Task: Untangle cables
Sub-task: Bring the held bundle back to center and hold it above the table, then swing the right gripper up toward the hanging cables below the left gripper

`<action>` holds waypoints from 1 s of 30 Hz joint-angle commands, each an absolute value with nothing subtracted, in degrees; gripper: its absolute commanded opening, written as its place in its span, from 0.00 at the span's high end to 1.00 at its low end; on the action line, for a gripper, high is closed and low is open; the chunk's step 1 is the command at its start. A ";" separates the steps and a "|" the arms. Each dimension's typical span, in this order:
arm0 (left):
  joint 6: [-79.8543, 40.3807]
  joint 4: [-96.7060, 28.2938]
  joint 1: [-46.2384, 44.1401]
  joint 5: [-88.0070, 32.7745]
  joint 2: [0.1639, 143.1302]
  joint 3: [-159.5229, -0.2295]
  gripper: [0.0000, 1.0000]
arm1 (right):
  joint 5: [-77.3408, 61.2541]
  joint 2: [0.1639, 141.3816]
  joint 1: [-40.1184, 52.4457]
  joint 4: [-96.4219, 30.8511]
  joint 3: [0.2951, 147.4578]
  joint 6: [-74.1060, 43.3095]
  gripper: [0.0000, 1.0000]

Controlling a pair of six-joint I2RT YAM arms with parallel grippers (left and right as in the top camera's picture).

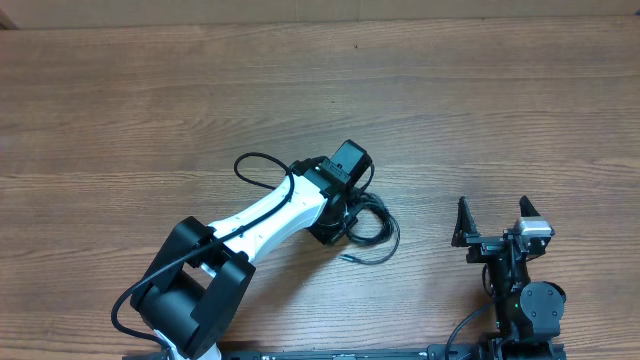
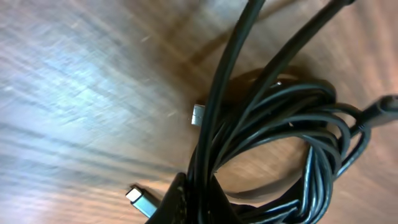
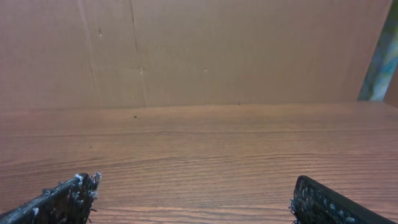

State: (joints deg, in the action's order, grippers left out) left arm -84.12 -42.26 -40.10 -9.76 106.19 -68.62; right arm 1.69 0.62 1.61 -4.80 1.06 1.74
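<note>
Near the middle of the worktop [image 1: 120, 120], the cables [image 1: 372, 228] lay as one small coil, partly hidden under the wrist of the left arm [image 1: 270, 215]. From the left wrist view, the left jaws were together at the foot of the picture. Two strands of the cables [image 2: 280, 124] rose out of them as if pinched there, while the remaining loops stayed piled on the wood. The right arm [image 1: 515, 290] stood well apart from the coil, its jaws wide and holding nothing, with only bare wood ahead of them.

The chief risk was that nothing held the coil down. With only one arm gripping, any pull would likely have dragged or lifted the whole bundle rather than drawing a strand free.

Pulling could also have tightened the tangle. The pinched strands crossed over several loops, so tension might have cinched those loops into a knot. The small metal plug [image 2: 198, 114] sat just beside the crossing, and a second plug [image 2: 138, 200] lay near the jaws. Either could have caught in a loop and stopped the strand.

Two strands looked to be clamped together, so they might have come away still twisted round each other. Thin cord could also have slipped from so narrow a hold.
</note>
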 commanded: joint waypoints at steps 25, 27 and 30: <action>-69.12 -41.69 -39.77 -5.39 104.68 -69.36 0.96 | 0.75 0.23 1.83 -0.58 0.45 1.13 0.00; -71.42 -41.69 -39.77 -5.56 104.68 -69.36 0.96 | -4.47 0.23 1.87 1.23 0.45 -3.36 0.00; -74.17 -41.69 -39.77 -5.58 104.68 -69.36 0.96 | -16.29 0.23 1.87 0.75 0.45 -12.21 0.00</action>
State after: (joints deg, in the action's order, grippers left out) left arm -70.96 -41.76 -40.10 -6.59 106.17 -68.62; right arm -4.19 0.62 1.61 0.69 1.06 -2.98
